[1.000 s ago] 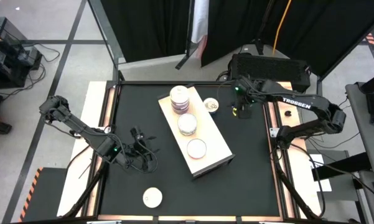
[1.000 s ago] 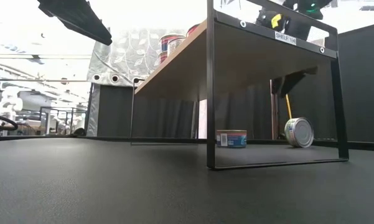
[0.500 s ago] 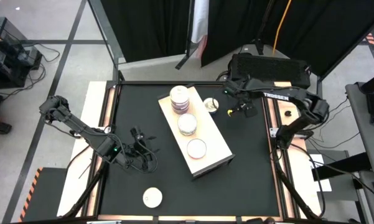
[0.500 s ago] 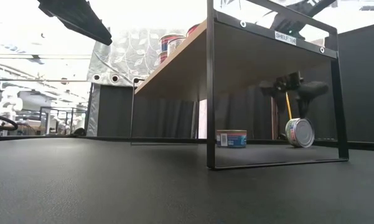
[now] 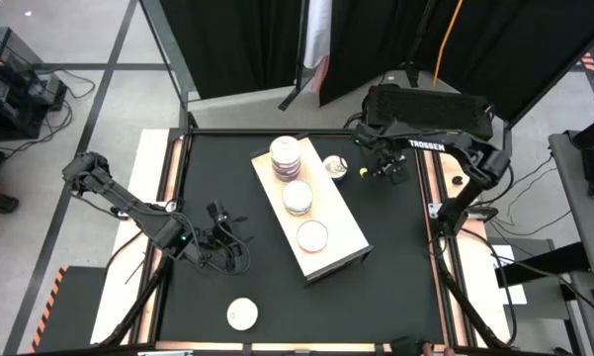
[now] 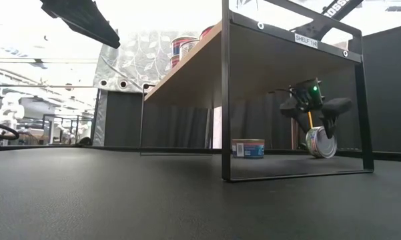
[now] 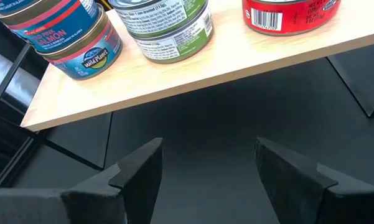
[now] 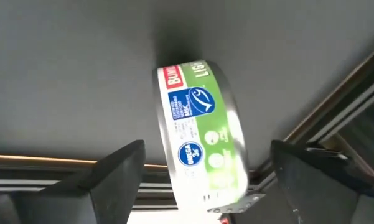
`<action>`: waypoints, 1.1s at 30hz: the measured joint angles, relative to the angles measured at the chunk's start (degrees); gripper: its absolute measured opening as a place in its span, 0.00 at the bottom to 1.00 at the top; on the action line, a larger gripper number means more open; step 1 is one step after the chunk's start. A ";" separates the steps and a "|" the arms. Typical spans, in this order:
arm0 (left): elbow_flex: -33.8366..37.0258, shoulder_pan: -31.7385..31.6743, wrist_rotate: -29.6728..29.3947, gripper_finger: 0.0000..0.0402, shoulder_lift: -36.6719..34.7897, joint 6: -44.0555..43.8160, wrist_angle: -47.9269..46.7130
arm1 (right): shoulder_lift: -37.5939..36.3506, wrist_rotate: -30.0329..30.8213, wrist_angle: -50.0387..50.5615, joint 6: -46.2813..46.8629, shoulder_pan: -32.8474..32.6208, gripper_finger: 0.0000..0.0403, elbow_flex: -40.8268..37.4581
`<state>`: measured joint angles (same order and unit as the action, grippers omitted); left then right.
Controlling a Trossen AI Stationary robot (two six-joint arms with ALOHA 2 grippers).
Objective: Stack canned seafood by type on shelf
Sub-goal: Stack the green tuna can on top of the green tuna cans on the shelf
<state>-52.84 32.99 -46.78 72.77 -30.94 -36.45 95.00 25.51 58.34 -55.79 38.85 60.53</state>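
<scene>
The shelf (image 5: 334, 229) is a pale wood board on a black frame. On it sit a stack of tins (image 5: 286, 153), a lower stack (image 5: 297, 197) and a single tin (image 5: 311, 235). A green-labelled tin (image 8: 202, 134) stands tilted on its rim (image 6: 320, 142) on the table by the shelf's far right side (image 5: 336, 166). My right gripper (image 8: 205, 149) is open just above it (image 6: 315, 113), with a finger on either side and not touching. Another tin (image 6: 247, 148) lies flat under the shelf. My left gripper (image 5: 227, 229) is open and waits left of the shelf (image 7: 208, 146).
One more tin (image 5: 242, 313) lies flat on the table near its front edge. The shelf's black frame legs (image 6: 225, 100) stand close to the tilted tin. In the left wrist view the shelf's tins show blue-red (image 7: 68, 31), green (image 7: 168, 28) and red (image 7: 289, 12) labels.
My right gripper has come down from above shelf height to just over the tilted tin beside the shelf, shifting slightly toward the shelf. Its fingers stay open. The tins and my left arm have kept still.
</scene>
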 joint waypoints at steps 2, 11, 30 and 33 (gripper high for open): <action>0.00 0.00 0.00 0.63 0.00 0.02 0.00 | 0.50 -0.42 -0.02 -0.02 0.71 0.83 0.00; -0.02 0.00 0.02 0.63 0.00 0.23 0.00 | 0.70 -1.82 -0.04 -0.30 1.23 0.62 0.00; -0.02 0.02 0.00 0.63 0.00 1.36 0.52 | -0.28 -1.94 2.75 11.70 -4.05 0.34 0.00; -0.02 0.02 0.00 0.63 -0.01 1.36 0.55 | -1.95 -1.96 4.09 14.63 -5.50 0.36 0.00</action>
<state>-52.86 33.01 -46.78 72.77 -29.58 -35.90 93.05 23.55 62.44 -41.16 33.35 60.53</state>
